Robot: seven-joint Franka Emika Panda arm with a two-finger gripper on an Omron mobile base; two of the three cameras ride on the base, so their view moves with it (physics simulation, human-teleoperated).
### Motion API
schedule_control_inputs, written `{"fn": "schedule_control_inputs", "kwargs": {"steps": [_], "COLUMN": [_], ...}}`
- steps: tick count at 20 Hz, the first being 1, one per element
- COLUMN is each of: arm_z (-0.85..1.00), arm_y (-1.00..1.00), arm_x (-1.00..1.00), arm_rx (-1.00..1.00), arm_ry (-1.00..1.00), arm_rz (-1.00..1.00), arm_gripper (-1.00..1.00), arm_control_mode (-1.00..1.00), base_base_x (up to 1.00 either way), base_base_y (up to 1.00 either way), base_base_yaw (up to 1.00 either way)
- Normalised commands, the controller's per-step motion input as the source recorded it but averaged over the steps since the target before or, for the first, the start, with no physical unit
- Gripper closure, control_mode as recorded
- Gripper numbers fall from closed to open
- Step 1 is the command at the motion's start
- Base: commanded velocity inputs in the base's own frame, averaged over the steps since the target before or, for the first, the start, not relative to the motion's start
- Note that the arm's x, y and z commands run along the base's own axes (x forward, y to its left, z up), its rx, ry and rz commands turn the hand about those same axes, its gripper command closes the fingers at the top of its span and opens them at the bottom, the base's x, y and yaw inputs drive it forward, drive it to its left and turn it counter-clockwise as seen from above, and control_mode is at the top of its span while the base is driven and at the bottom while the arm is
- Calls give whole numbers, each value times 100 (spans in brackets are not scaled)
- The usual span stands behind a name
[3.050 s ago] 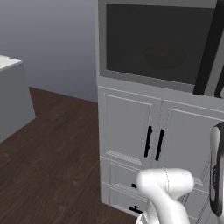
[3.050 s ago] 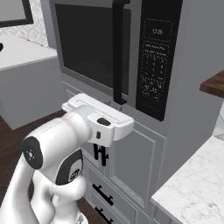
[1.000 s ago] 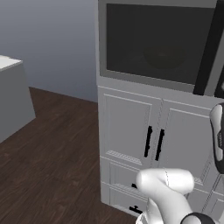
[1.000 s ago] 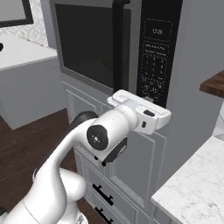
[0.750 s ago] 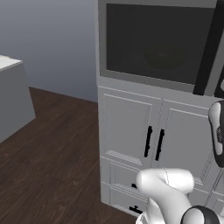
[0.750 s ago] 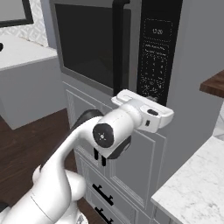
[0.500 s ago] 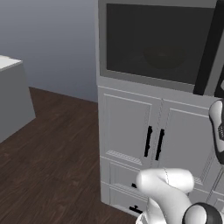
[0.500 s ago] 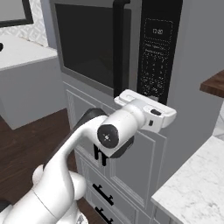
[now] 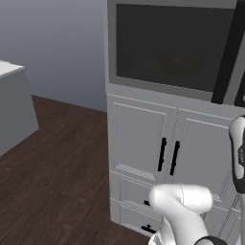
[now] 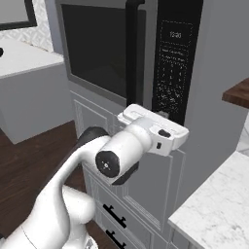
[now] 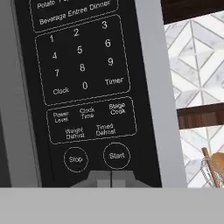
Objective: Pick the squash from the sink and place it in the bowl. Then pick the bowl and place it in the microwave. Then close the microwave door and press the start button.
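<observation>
Room: dark wood floor [image 9: 57, 162]; grey panelled cabinets [image 9: 143, 158] with black handles below the microwave [image 10: 146, 53]; a pale counter [image 10: 24, 58] off to the left; a marble counter [image 10: 214, 209] at lower right; chevron tile wall [image 11: 197, 57] beside the microwave, with a whisk [image 11: 212, 168] low against it.

Microwave: built in above the cabinets. Door [image 9: 167, 43] shut, dark glass, a faint round shape behind it; I cannot tell whether that is the bowl. Black keypad [image 11: 83, 78] to the door's right, with Stop [image 11: 75, 159] and Start [image 11: 117, 155] buttons at the bottom.

Gripper [image 11: 111, 178]: jaws fully closed, tips together, holding nothing; just below the Start button, close to the panel; contact cannot be told.

Change: over three seconds the hand has swung right from the cabinet front to the keypad and dropped lower and drawn back a little since a second ago. Room unchanged.
</observation>
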Motion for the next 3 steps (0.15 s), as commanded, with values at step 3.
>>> {"fn": "schedule_control_inputs", "kwargs": {"steps": [3], "arm_z": [37], "arm_y": [28], "arm_x": [-87], "arm_rx": [0], "arm_ry": [-25], "arm_rz": [0], "arm_gripper": [100], "arm_control_mode": [-100], "base_base_x": [0], "base_base_y": [0], "base_base_yaw": [0]}}
